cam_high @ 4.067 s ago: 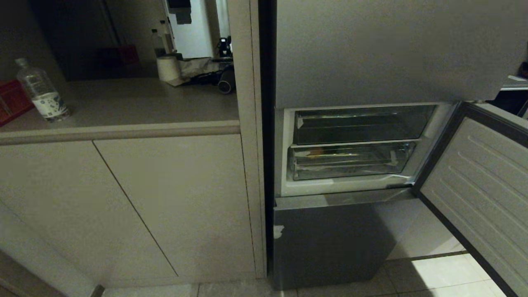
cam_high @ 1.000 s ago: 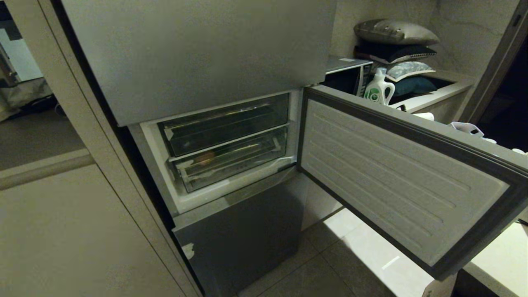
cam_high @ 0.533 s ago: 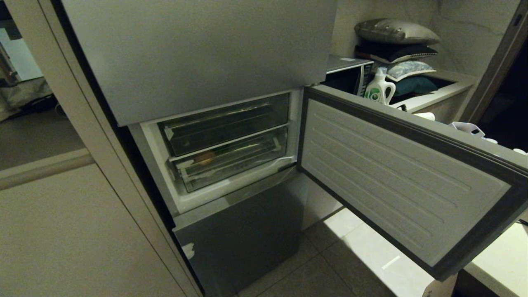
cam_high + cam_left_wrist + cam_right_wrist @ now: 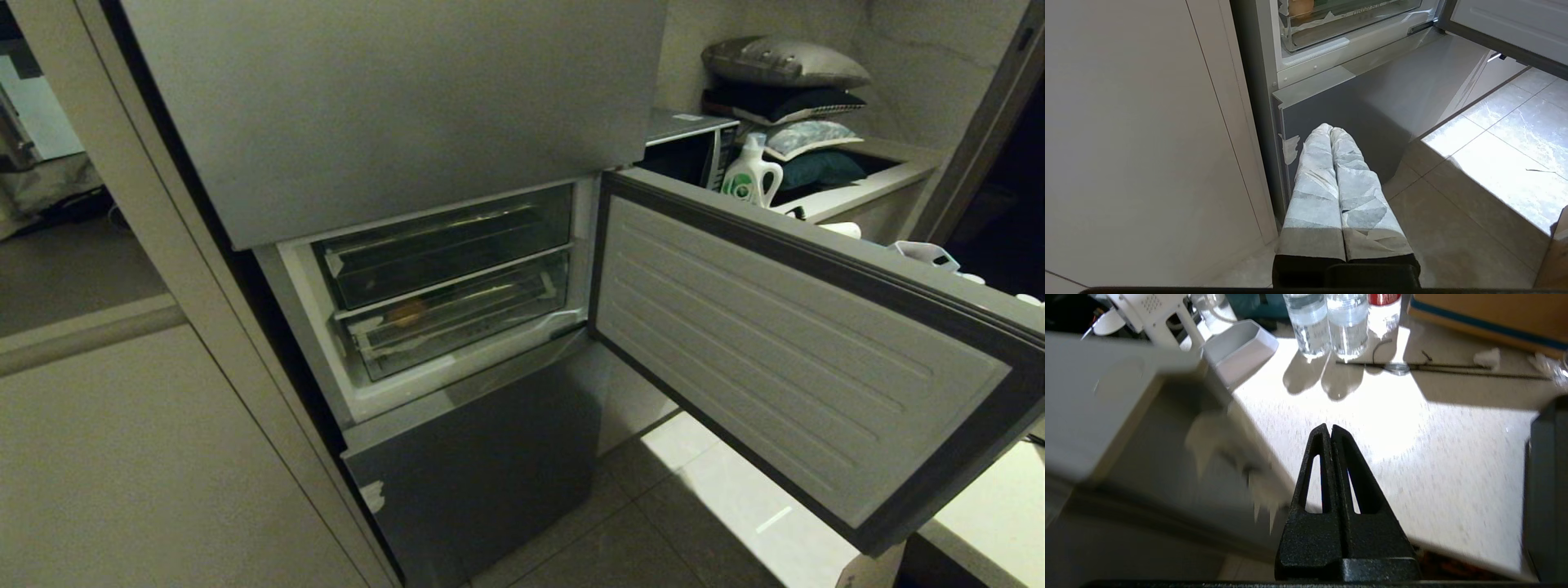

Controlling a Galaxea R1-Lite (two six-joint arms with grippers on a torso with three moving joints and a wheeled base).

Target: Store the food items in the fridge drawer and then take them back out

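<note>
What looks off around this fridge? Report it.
The grey lower door has a chipped or peeling white patch at its left edge, also seen from the head. Torn film clings to the drawer front. Nothing is spilled.

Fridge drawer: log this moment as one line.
fridge drawer: pushed in, door open | potato: inside | left hand: shut, empty, low by fridge | right hand: shut, empty, over counter
</note>
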